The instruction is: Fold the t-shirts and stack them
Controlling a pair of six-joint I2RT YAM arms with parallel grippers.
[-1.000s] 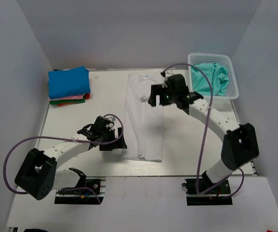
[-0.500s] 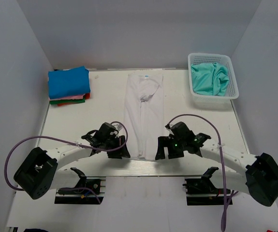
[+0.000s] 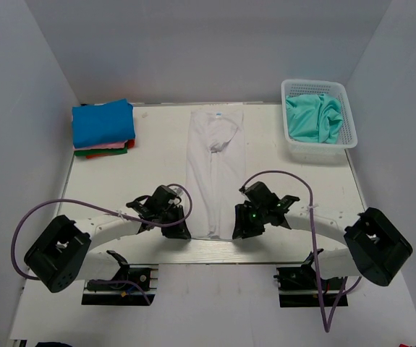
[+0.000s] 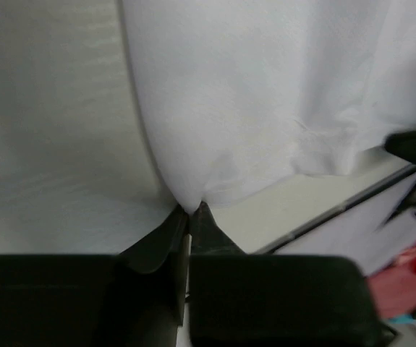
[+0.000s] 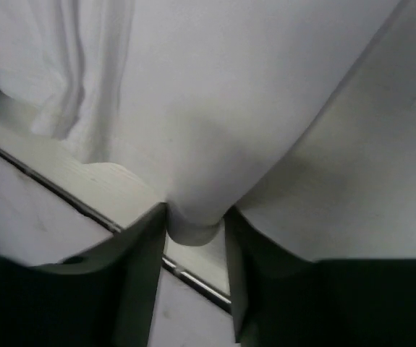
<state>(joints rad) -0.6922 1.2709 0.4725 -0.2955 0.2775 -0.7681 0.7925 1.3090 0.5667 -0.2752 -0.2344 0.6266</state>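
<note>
- White shirt (image 3: 215,173): already folded lengthwise into a long strip, flat on the tabletop (image 3: 128,181). Collar end is far, hem end is near.
- Stack (image 3: 103,124) is to the shirt's far left, blue on top. Basket (image 3: 316,153) is to its far right, with the teal shirt (image 3: 312,116) inside.
- Left jaws: closed on the shirt's near-left hem corner, cloth pinched at the tips.
- Right jaws: straddling the near-right hem corner, with cloth bulging into the gap. Can't tell if it's a firm pinch.
- Step in hand, my read: grab both hem corners, then fold the hem up towards the collar.
- Doing it well:
  - Confirm the right pinch holds all layers before lifting. The strip is multi-layer, so a shallow bite would likely drop the lower plies.
  - Raise both corners together at the same height, keeping the hem lightly taut between them.
  - Carry straight along the strip with no sideways drift, or the long edges skew.
  - Lift only enough to clear the cloth so the collar end doesn't drag.
  - Lay it down square on the shirt's far part and release both sides together.
</note>
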